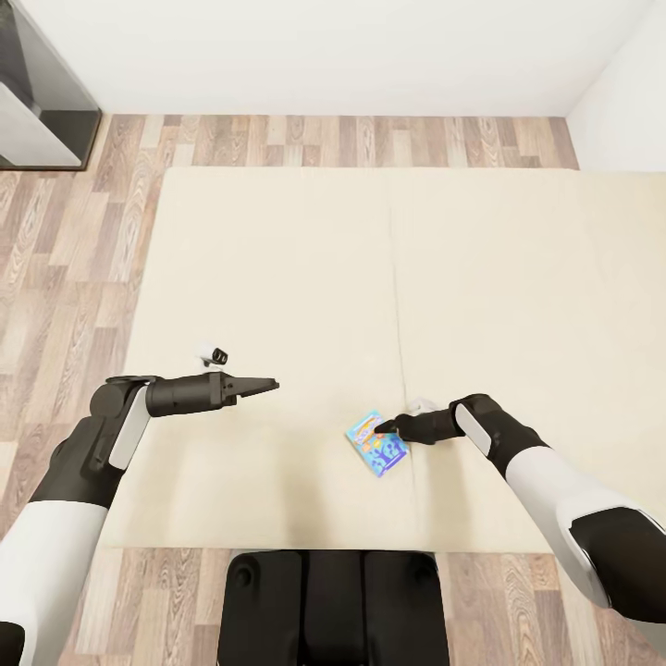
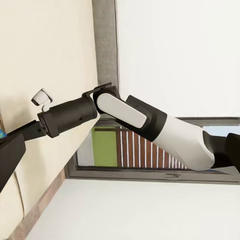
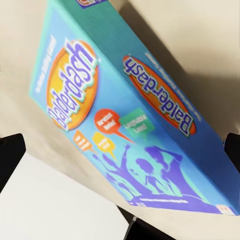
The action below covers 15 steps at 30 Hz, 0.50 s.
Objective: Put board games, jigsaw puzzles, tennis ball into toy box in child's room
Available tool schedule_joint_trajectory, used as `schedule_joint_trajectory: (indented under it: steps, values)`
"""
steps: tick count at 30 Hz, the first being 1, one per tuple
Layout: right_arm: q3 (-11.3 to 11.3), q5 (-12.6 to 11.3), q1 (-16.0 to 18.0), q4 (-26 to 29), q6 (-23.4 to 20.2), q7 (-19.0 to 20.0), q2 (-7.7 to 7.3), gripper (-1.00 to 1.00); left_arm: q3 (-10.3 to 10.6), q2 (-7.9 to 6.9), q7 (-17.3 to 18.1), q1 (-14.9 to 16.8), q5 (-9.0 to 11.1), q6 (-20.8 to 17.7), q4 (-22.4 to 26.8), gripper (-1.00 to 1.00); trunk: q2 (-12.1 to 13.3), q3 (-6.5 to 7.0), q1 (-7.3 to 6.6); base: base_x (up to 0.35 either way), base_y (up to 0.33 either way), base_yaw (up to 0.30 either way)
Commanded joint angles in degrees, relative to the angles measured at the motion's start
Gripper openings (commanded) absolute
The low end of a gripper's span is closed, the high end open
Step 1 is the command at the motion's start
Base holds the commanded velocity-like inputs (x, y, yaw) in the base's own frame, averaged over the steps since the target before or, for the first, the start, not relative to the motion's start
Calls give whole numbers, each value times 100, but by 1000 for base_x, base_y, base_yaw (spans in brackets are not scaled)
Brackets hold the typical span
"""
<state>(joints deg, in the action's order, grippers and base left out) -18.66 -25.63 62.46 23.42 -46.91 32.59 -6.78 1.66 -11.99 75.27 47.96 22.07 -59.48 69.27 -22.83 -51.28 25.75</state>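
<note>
White walls and a wood-plank floor (image 1: pixel 74 250) frame the scene, with a dark cabinet (image 1: pixel 37 102) at the far left corner. Most of the head view is taken by the cream bed (image 1: pixel 305 277), a seam running down its middle. Both arms reach out over it from the robot's dark base (image 1: pixel 333 606) at the near edge. The left hand (image 1: pixel 264 385) hovers above the left half of the bed, its fingers spread wide apart with nothing between them. The right hand (image 1: pixel 387 427) sits just right of the seam, near the bed's front edge, its tips at the blue box's (image 1: pixel 377 443) upper corner; whether it grips the box cannot be told. The right wrist view shows that box (image 3: pixel 125 125) close up, tilted against the bed, blue with an orange "Balderdash" oval and purple cartoon figures. Seen from the left wrist, the right arm (image 2: pixel 150 125) stretches across before a window (image 2: pixel 130 150).
</note>
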Motion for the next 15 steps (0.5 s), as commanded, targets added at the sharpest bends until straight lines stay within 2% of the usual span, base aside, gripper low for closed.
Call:
schedule_joint_trajectory:
  steps: [1, 15]
  values:
    - [-25, 5, 3, 5, -11, 22, -6, 100, 9, -5, 7, 3, 16, -47, -1, 100, -9, -6, 3, 0, 99, 0]
    - [-24, 5, 3, 5, -14, 26, 1, 100, 10, -5, 6, 3, 16, -47, -1, 100, -9, -6, 3, 0, 20, 0]
